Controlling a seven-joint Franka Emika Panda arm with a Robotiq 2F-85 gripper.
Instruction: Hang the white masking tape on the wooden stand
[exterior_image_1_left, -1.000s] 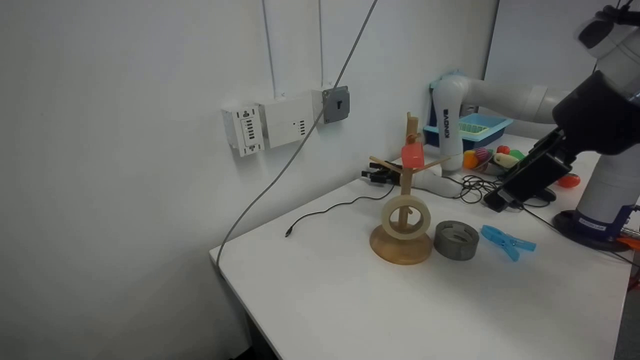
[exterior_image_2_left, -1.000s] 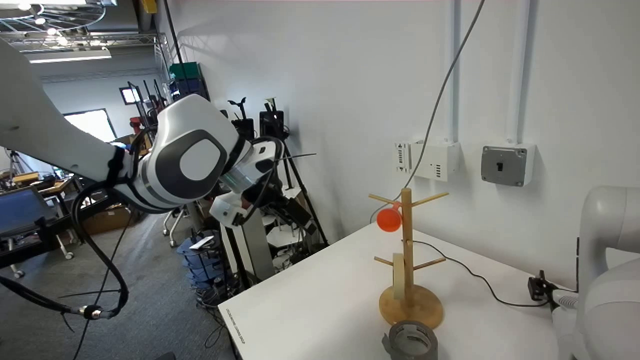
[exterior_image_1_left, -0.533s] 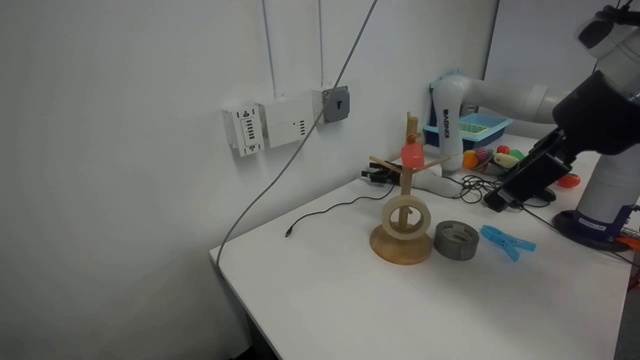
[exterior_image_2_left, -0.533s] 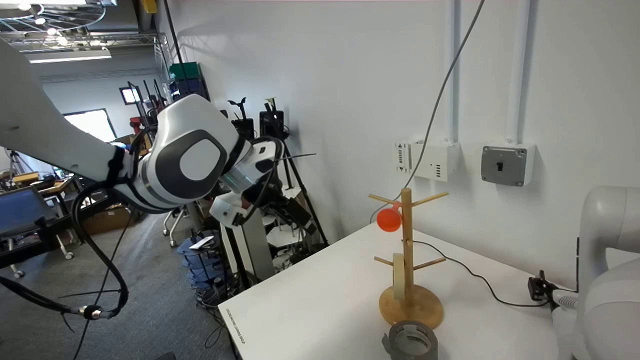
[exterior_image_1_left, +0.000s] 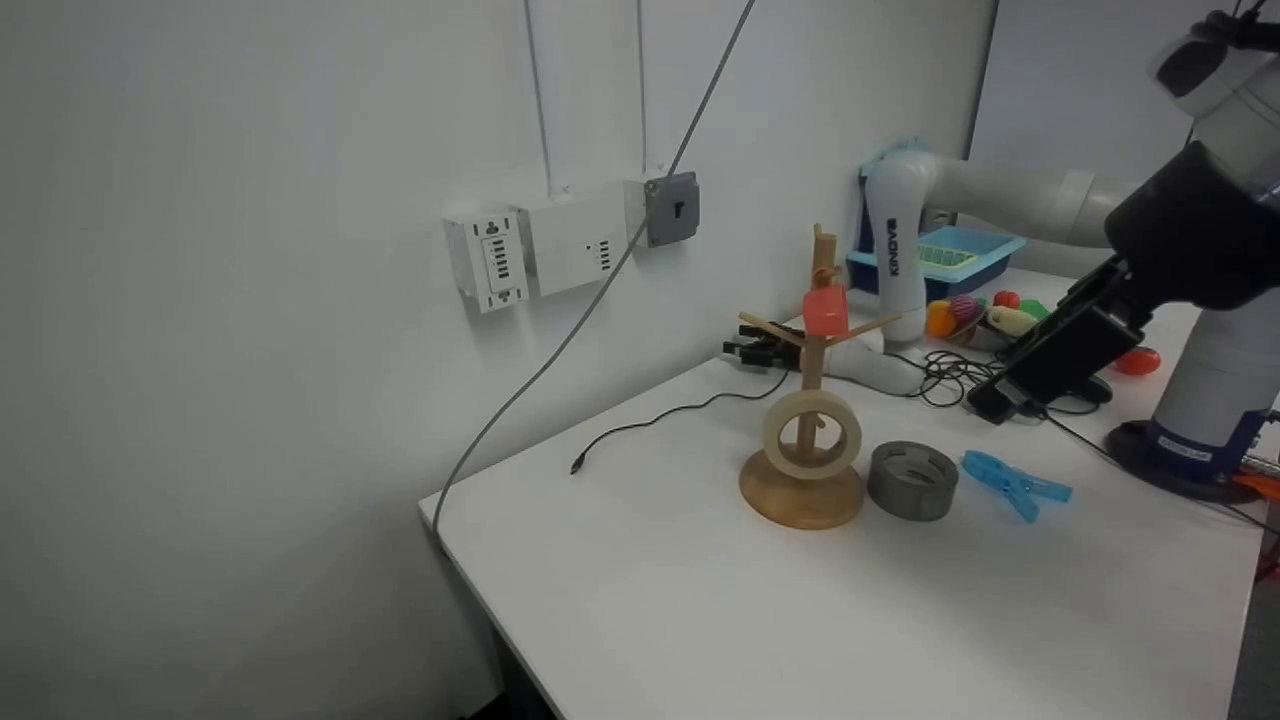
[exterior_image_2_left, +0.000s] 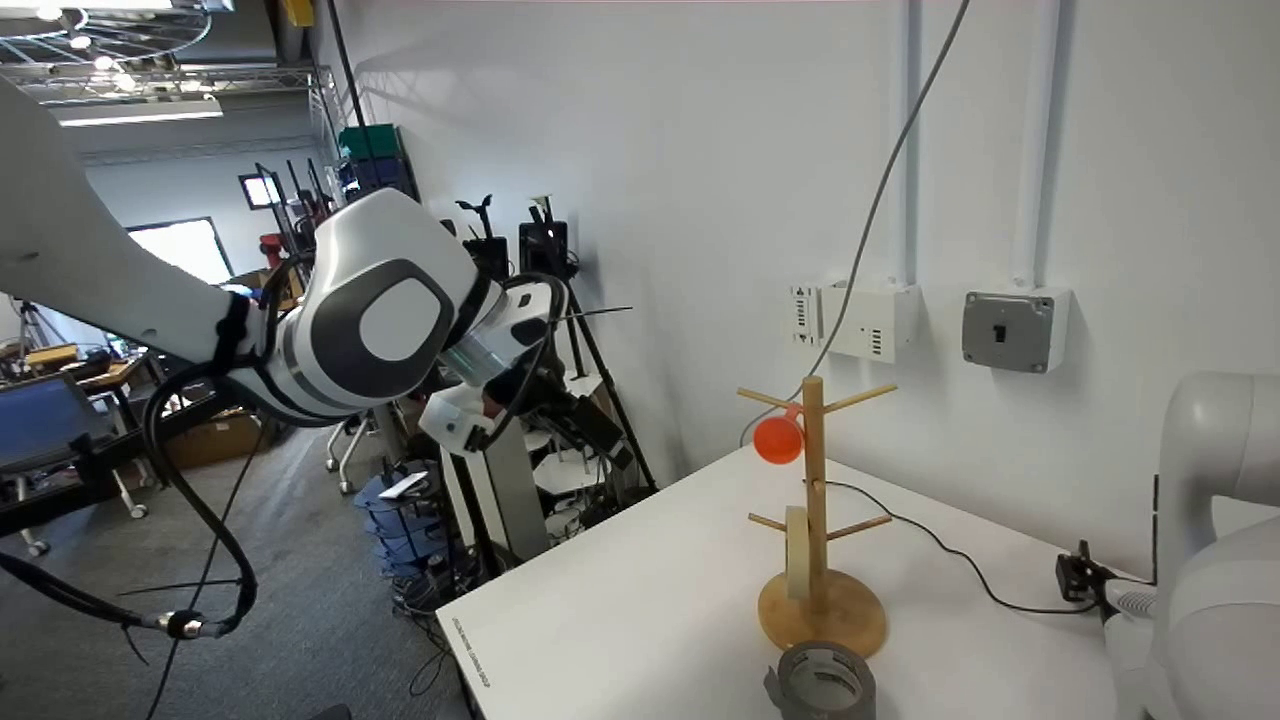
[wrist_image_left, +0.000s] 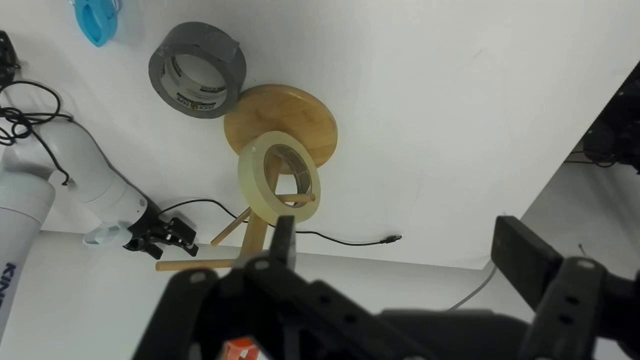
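The white masking tape (exterior_image_1_left: 775, 436) hangs on a lower peg of the wooden stand (exterior_image_1_left: 800, 508), seen in both exterior views, with the tape on edge beside the post (exterior_image_2_left: 797, 553). In the wrist view the peg passes through the hole of the tape (wrist_image_left: 254, 182), above the stand's round base (wrist_image_left: 285, 107). An orange-red cup (exterior_image_2_left: 778, 440) hangs on an upper peg. My gripper (wrist_image_left: 395, 222) is open and empty, its fingers wide apart. In an exterior view the gripper (exterior_image_1_left: 992, 402) is in the air, away from the stand and tape.
A grey tape roll (exterior_image_1_left: 912, 498) lies beside the stand's base. A blue clip (exterior_image_1_left: 1000, 482) lies beyond the roll. A second robot arm (exterior_image_1_left: 900, 235), a thin black cable (exterior_image_1_left: 690, 407), a blue bin (exterior_image_1_left: 985, 265) and toy food are further back, near the wall.
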